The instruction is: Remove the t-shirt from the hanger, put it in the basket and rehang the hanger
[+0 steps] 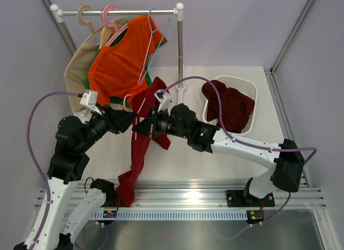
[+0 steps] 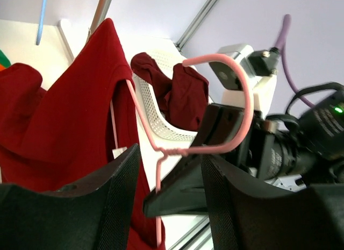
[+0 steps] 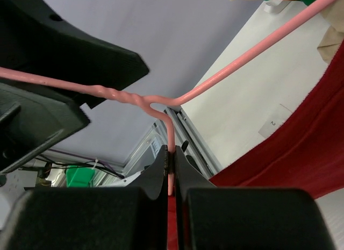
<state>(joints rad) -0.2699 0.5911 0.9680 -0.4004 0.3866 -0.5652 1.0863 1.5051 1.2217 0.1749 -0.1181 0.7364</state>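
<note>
The maroon t-shirt (image 1: pixel 141 148) droops from the pale pink wire hanger (image 1: pixel 128 102) down to the table's front edge. My right gripper (image 3: pixel 171 154) is shut on the hanger's wire just below its twisted neck; the hanger (image 3: pixel 242 62) runs up to the right, with the t-shirt (image 3: pixel 301 148) beside it. In the left wrist view the t-shirt (image 2: pixel 70 115) fills the left side. My left gripper (image 2: pixel 171 156) stands open around the hanger (image 2: pixel 244 99) near its neck, and its fingers (image 2: pixel 115 201) do not touch the wire. Seen from above, both grippers, left (image 1: pixel 129 120) and right (image 1: pixel 142 126), meet at the hanger.
A clothes rail (image 1: pixel 118 12) at the back carries an orange t-shirt (image 1: pixel 121 62), a beige garment (image 1: pixel 78 72) and a lavender-blue hanger (image 1: pixel 152 45). A white basket (image 1: pixel 244 86) at the right holds another maroon garment (image 1: pixel 228 105). The rail's upright post (image 1: pixel 180 45) stands close behind the grippers.
</note>
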